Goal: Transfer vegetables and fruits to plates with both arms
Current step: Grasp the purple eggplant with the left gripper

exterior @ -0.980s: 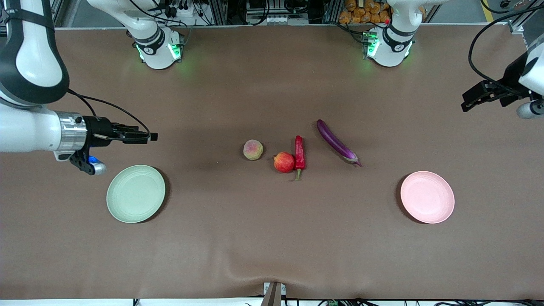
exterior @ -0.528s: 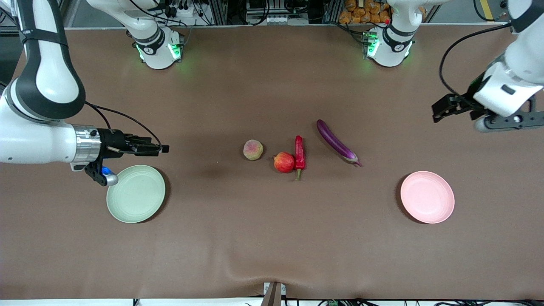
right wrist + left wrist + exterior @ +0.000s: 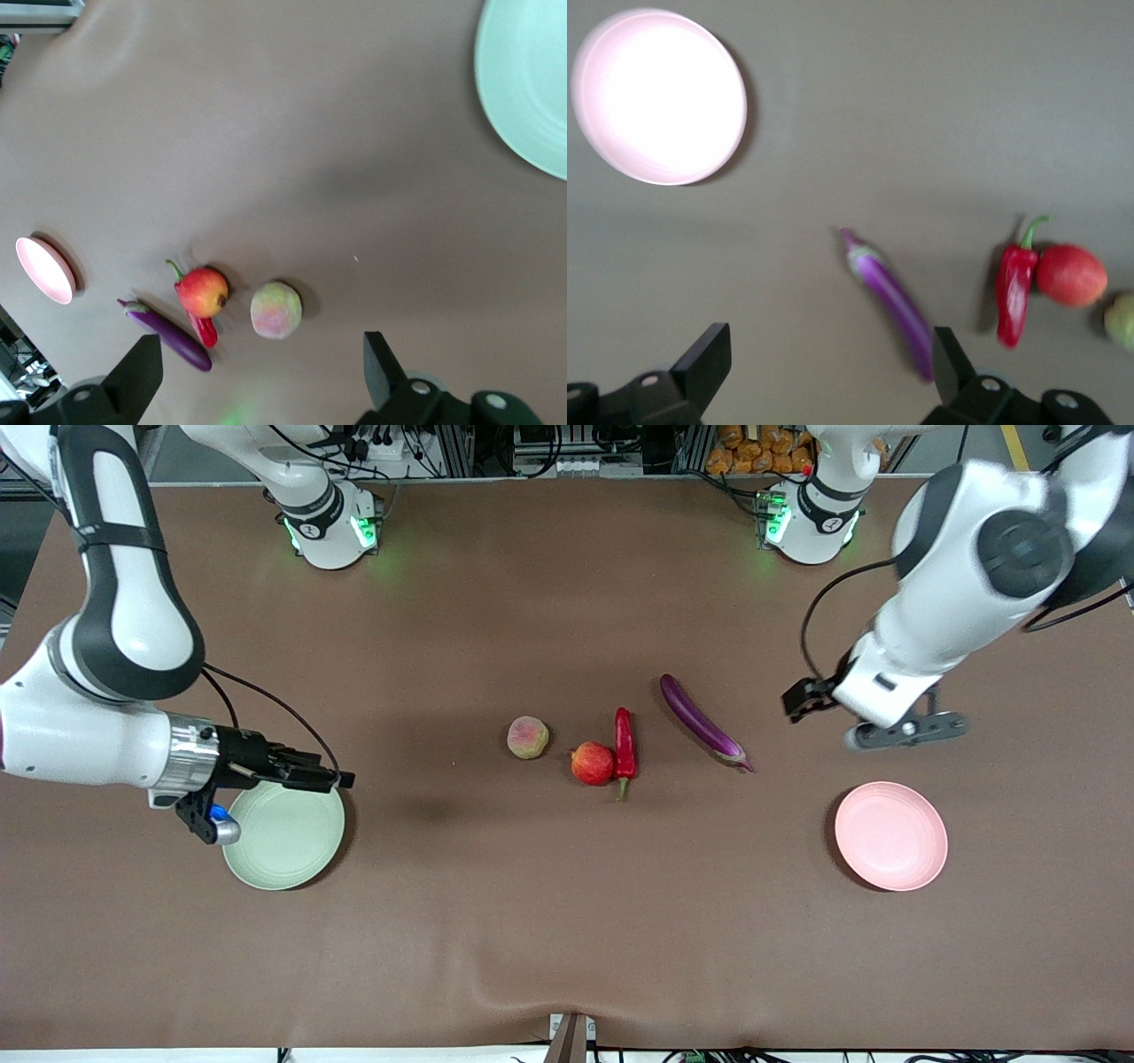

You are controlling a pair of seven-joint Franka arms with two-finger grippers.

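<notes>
Both arms have swung in over the desk [image 3: 567,921] since a second ago. The left gripper [image 3: 797,700] now hangs just beside the eggplant [image 3: 702,722], toward the left arm's end, jaws open and empty. The right gripper [image 3: 332,778] is over the green plate's [image 3: 283,846] rim, jaws open, empty. Peach [image 3: 527,737], apple [image 3: 592,763] and chili [image 3: 625,746] lie mid-desk, apple touching chili. The pink plate [image 3: 890,835] sits bare.

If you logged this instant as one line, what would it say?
left gripper: open, over table by eggplant | right gripper: open, over green plate edge | plates: no food
</notes>
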